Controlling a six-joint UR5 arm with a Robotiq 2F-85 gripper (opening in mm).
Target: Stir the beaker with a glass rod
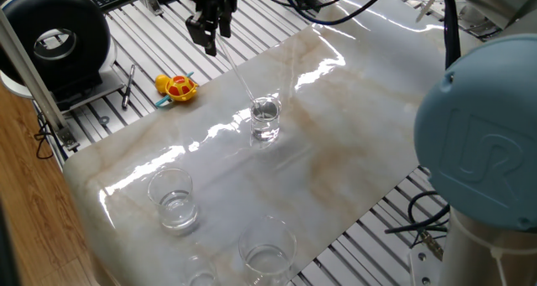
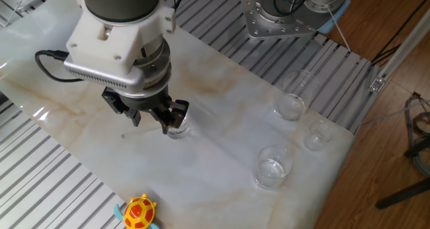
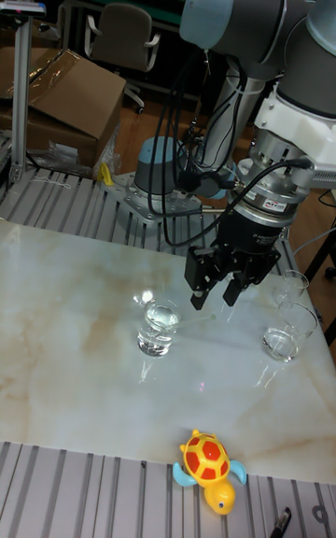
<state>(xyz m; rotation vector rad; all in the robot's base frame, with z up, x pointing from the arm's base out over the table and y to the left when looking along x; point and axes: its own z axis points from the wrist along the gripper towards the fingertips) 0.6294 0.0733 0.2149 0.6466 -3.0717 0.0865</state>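
Note:
The beaker [image 1: 265,119] [image 2: 177,127] [image 3: 158,327] is a small clear glass with liquid, standing mid-slab on the marble sheet [image 1: 336,152]. The thin glass rod [image 1: 240,78] slants, clear of my gripper, down into the beaker's mouth. In the tall fixed view the glass rod [image 3: 192,321] shows only as a faint line. My gripper [image 1: 208,38] [image 2: 168,119] [image 3: 213,302] is open and hangs up and to one side of the beaker. In the other fixed view it hides part of the rod.
Wider clear beakers [image 1: 173,199] [image 1: 267,254] [image 2: 293,95] [image 2: 272,166] [image 3: 281,332] stand near one end of the sheet. A yellow-and-red toy turtle [image 1: 177,87] [image 2: 138,212] [image 3: 211,466] lies just off it. A black round device [image 1: 54,36] stands at one corner, and the arm's base [image 2: 282,14] is behind the slab.

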